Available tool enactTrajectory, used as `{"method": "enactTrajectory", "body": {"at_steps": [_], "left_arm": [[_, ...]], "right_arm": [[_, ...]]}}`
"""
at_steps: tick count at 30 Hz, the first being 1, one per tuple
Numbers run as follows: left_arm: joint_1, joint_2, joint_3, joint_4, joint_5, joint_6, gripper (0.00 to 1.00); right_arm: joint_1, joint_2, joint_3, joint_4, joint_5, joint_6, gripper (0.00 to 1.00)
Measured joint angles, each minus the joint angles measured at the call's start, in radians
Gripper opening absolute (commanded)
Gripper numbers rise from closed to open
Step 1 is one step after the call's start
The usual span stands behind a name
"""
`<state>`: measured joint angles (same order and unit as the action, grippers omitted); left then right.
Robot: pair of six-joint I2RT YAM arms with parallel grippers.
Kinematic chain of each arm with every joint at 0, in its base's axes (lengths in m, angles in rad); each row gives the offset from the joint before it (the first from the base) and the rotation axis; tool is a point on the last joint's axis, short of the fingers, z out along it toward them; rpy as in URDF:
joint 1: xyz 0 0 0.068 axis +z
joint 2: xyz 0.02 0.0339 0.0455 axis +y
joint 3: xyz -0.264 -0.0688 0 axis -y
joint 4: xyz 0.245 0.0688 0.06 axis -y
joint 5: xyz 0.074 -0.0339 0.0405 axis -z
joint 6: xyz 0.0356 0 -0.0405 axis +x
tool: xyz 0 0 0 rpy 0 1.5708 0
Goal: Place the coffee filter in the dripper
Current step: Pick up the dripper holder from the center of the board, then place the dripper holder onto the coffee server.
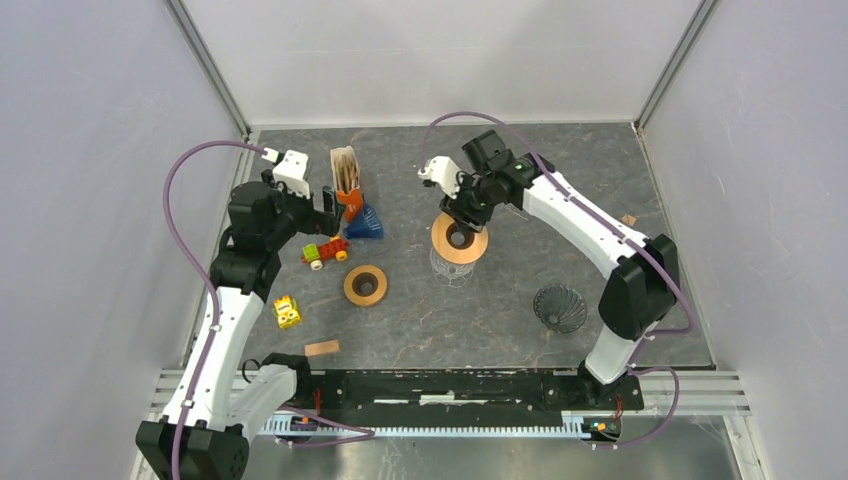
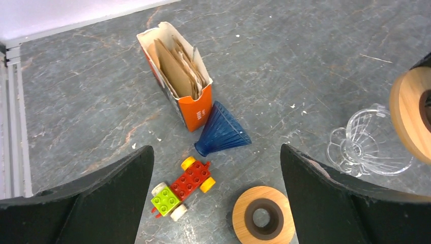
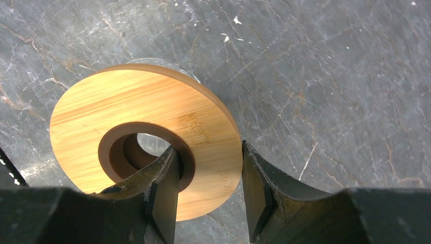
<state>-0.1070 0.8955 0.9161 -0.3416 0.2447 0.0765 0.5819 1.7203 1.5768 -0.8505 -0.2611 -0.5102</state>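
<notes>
Right gripper [image 3: 209, 180] clamped on bamboo ring [image 3: 147, 101], one finger through its hole, above glass dripper [image 2: 368, 145], left gripper [image 2: 216, 152] fingers wide apart over coffee filter box [image 2: 195, 109].

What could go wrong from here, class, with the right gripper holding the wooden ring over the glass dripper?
1. The right gripper pinches the wooden ring at one edge only, with one finger through its hole. The ring may pivot or slip onto the glass dripper below.
2. The filters sit in a narrow upright box crowded by the blue cone. The open left gripper might tip the box when reaching in.
</notes>
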Motion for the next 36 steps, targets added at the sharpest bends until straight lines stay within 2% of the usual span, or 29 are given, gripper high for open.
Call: {"method": "enactTrajectory", "body": {"at_steps": [13,25,34,36], "left_arm": [[0.0,-0.014,-0.003,0.007,-0.045,0.0,1.0],[0.0,-0.02,-0.007,0.007,-0.053,0.0,1.0],[0.0,-0.022,-0.007,0.008,-0.053,0.0,1.0],[0.0,-0.022,-0.007,0.008,-0.053,0.0,1.0]], "right_arm": [[0.056,0.171,0.062,-0.079,0.03,-0.036,0.34],[0.06,0.197,0.076,-0.079,0.058,-0.04,0.4],[0.071,0.233,0.087,-0.08,0.06,-0.04,0.51],[0.072,0.233,0.087,-0.079,0.062,-0.039,0.63]]}}
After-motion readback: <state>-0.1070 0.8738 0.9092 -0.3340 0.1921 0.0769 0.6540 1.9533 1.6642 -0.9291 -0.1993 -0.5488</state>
